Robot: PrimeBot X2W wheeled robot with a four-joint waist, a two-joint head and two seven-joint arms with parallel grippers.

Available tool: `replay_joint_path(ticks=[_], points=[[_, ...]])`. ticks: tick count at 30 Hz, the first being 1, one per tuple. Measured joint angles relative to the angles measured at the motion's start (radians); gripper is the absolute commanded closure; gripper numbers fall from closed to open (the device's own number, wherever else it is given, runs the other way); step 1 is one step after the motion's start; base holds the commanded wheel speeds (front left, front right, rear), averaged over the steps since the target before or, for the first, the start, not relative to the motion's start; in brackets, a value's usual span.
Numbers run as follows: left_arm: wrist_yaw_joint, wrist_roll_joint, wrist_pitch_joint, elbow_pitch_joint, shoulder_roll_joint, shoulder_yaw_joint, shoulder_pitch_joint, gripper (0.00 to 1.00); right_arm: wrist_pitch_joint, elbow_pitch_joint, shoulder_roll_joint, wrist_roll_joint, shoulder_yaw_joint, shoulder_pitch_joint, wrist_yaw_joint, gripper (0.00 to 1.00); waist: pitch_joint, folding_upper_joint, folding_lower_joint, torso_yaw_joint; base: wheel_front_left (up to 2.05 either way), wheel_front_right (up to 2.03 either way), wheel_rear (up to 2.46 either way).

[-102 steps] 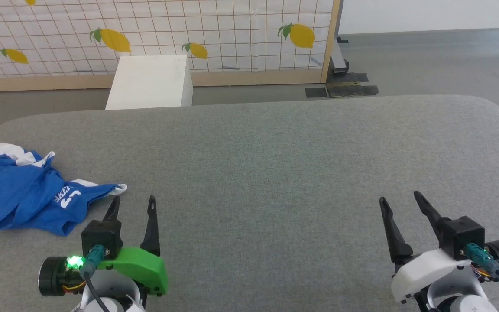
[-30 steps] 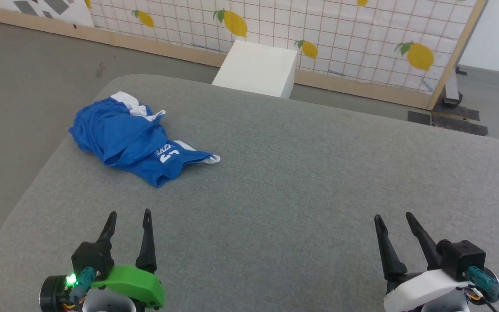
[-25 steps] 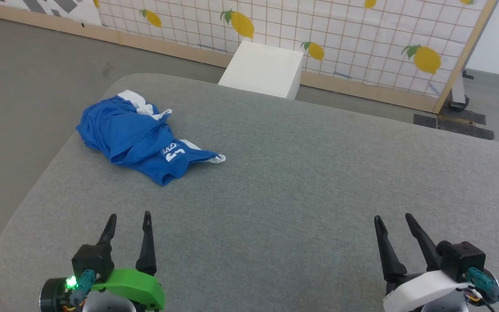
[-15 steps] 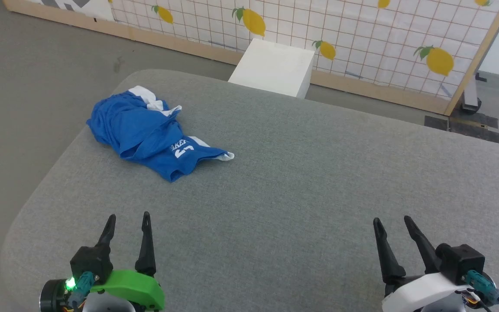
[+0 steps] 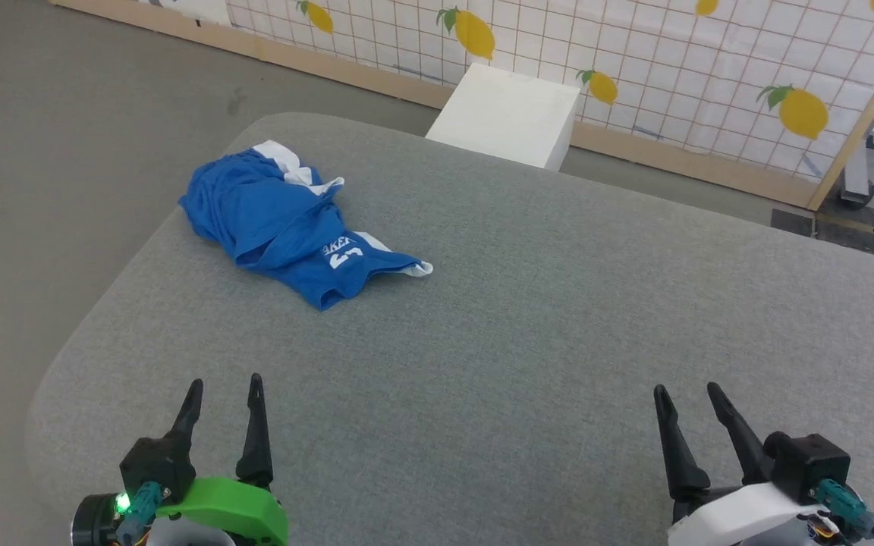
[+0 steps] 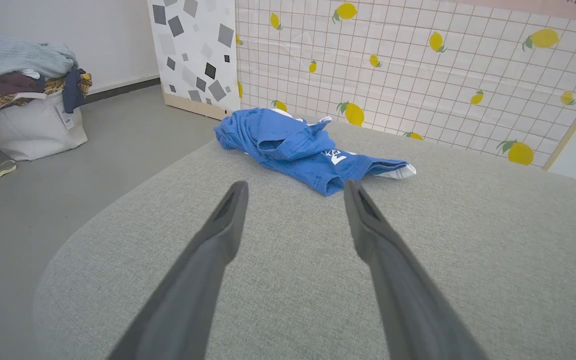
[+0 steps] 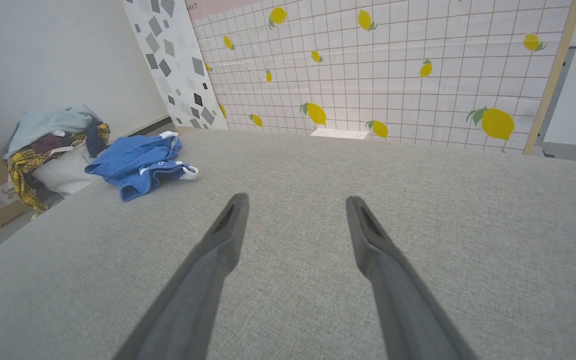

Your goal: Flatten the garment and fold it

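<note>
Though far from the crumpled garment (image 5: 285, 220), left fingers (image 5: 256, 432) and right fingers (image 5: 676, 447) released, empty.

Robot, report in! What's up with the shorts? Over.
Left gripper, right gripper open, empty. Shorts crumpled, untouched, far left on table. Nothing in the way.

A staged lab, going by the lemon-print screen (image 5: 672, 45) and padded table (image 5: 558, 341)
</note>
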Motion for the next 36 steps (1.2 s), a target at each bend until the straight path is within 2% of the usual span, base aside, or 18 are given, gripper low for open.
replay_joint_path(ticks=[18,25,30,33,36], points=[[-0.008,-0.013,-0.032,0.015,0.000,0.005,0.004,0.00,-0.034,0.021,0.000,0.011,0.001,0.005,0.000,0.00,0.002,0.0000,0.0000,0.039,0.00,0.00,0.00],[-0.009,-0.010,-0.032,0.015,0.000,0.007,0.004,0.00,-0.035,0.007,0.000,-0.072,0.001,0.013,0.000,0.00,0.000,0.0000,0.0000,0.035,0.00,0.00,0.00],[-0.016,-0.008,-0.032,0.024,0.001,0.009,0.001,0.00,-0.035,-0.001,0.000,-0.078,0.007,0.013,0.000,0.00,0.001,0.0000,0.0000,0.029,0.00,0.00,0.00],[-0.033,-0.008,-0.035,0.063,0.012,0.007,-0.040,0.00,-0.035,-0.009,0.000,-0.086,0.010,0.011,0.000,0.00,0.013,0.0000,0.0000,0.022,0.00,0.00,0.00],[-0.048,-0.037,-0.014,0.133,0.026,0.015,-0.166,0.00,-0.035,-0.013,0.001,-0.103,0.005,-0.006,0.000,0.00,0.035,0.0000,0.0000,0.012,0.00,0.00,0.00]])
